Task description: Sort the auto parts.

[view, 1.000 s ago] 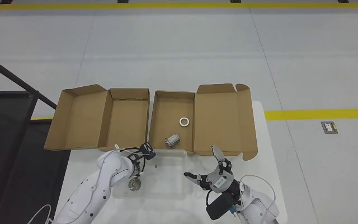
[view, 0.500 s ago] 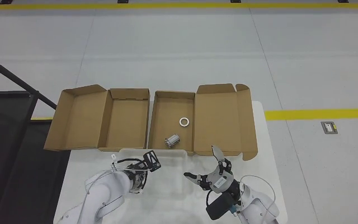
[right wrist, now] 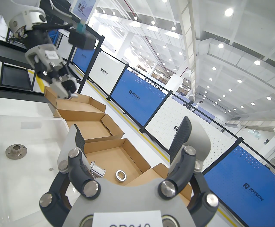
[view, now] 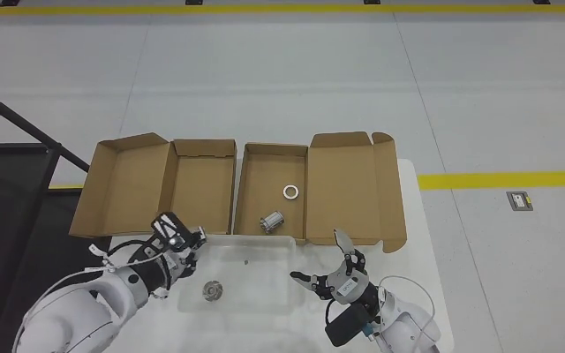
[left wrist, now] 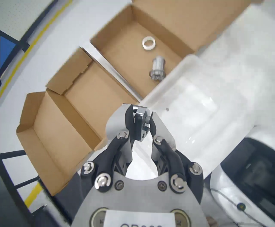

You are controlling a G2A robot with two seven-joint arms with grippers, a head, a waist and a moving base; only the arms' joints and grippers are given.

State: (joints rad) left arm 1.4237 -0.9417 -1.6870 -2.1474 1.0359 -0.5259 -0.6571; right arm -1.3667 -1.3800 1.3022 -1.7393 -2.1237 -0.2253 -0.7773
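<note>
Done: ring (view: 290,191) and ribbed sleeve (view: 271,221) lie in right box (view: 258,172) | In hand: left gripper (left wrist: 141,116) clamps small metal part (left wrist: 140,128), possibly a bolt | right gripper (view: 318,258) spread, holding nothing | Remaining: flange (view: 212,289) in tray (view: 265,302)

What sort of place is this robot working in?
Probably a factory or workshop hall: a high ceiling with rows of lamps, blue partition panels, yellow floor lines, and cardboard boxes holding metal parts.
</note>
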